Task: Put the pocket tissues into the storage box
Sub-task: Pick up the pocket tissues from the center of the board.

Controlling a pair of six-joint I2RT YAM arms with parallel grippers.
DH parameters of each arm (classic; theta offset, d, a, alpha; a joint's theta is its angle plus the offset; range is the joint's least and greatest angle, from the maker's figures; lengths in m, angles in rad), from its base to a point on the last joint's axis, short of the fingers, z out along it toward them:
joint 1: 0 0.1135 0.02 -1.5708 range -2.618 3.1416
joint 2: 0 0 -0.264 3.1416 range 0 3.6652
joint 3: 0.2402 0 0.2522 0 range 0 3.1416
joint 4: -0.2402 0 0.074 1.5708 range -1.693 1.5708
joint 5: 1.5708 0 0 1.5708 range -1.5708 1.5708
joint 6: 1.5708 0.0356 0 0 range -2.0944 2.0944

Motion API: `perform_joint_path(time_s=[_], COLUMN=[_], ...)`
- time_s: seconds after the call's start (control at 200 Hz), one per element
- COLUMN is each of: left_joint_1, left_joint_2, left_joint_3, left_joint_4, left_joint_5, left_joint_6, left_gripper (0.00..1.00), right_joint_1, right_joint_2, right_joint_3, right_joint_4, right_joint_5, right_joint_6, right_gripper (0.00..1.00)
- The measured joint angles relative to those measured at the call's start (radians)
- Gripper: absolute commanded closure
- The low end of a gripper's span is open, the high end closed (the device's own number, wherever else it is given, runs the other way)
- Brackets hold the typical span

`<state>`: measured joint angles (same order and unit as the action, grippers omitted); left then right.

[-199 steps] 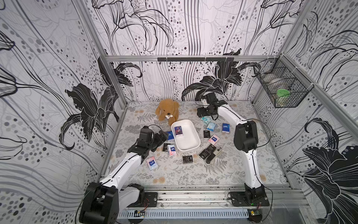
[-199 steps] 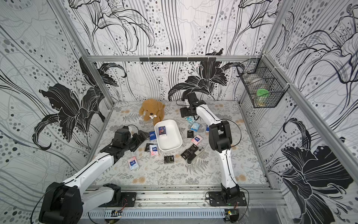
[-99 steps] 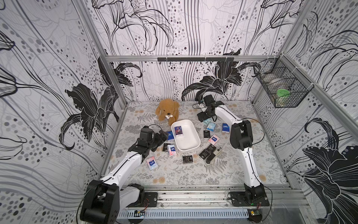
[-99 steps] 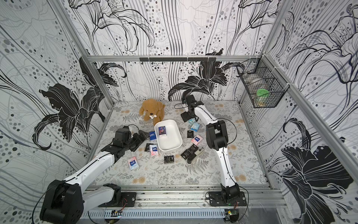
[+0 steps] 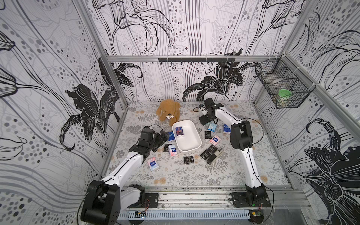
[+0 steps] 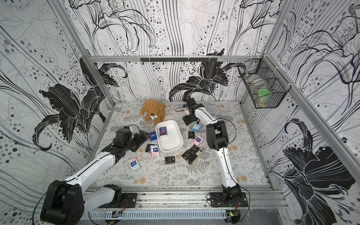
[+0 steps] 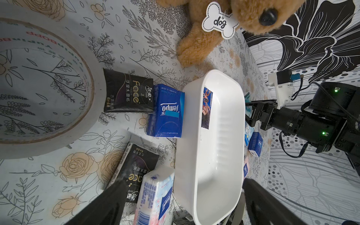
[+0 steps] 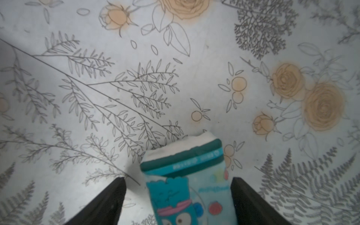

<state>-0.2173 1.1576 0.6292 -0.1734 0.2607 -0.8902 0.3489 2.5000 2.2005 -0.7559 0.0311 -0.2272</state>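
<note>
The white storage box [image 5: 191,143] [image 6: 171,144] sits mid-table with one dark blue packet [image 5: 179,131] inside. Several pocket tissues lie around it: a blue one [image 7: 165,113], black ones [image 7: 126,95] [image 5: 189,160], pink-white ones [image 5: 172,151] [image 5: 153,164] and a light blue one [image 5: 212,127]. My right gripper [image 5: 206,120] [image 8: 178,194] is down on the table behind the box. It is open, with a teal packet [image 8: 187,175] between its fingers and a gap on one side. My left gripper [image 5: 162,136] [image 7: 183,183] stands open beside the box's left wall, holding nothing.
A brown plush dog [image 5: 168,112] sits behind the box. A long black-and-silver stapler-like object [image 5: 215,156] lies at the front right among black packets. A roll of tape [image 7: 39,81] lies near my left gripper. A black wire basket [image 5: 282,91] hangs on the right wall.
My right gripper has come forward and down from the back of the table onto the teal packet, and its jaws have narrowed slightly. The left arm has stayed put.
</note>
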Motion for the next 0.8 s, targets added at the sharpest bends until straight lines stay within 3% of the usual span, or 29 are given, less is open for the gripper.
perform_joint_path(time_s=[0.155, 0.225, 0.536, 0.801], left_joint_1=[0.0, 0.0, 0.0, 0.0], left_joint_2=[0.0, 0.0, -0.003, -0.024], left_joint_3=[0.0, 0.0, 0.001, 0.03], left_joint_4=[0.0, 0.0, -0.007, -0.043], left_joint_5=[-0.01, -0.014, -0.065, -0.134], left_joint_6=[-0.004, -0.005, -0.004, 0.016], left_gripper=[0.03, 0.03, 0.03, 0.03], right_joint_1=[0.0, 0.001, 0.002, 0.051], right_joint_2=[0.0, -0.002, -0.085, -0.357], right_joint_3=[-0.005, -0.013, -0.12, -0.332], right_joint_4=[0.003, 0.011, 0.031, 0.06], right_joint_5=[-0.005, -0.009, -0.007, -0.002], right_joint_6=[0.006, 0.013, 0.175, 0.41], right_gripper=[0.4, 0.45, 0.48, 0.5])
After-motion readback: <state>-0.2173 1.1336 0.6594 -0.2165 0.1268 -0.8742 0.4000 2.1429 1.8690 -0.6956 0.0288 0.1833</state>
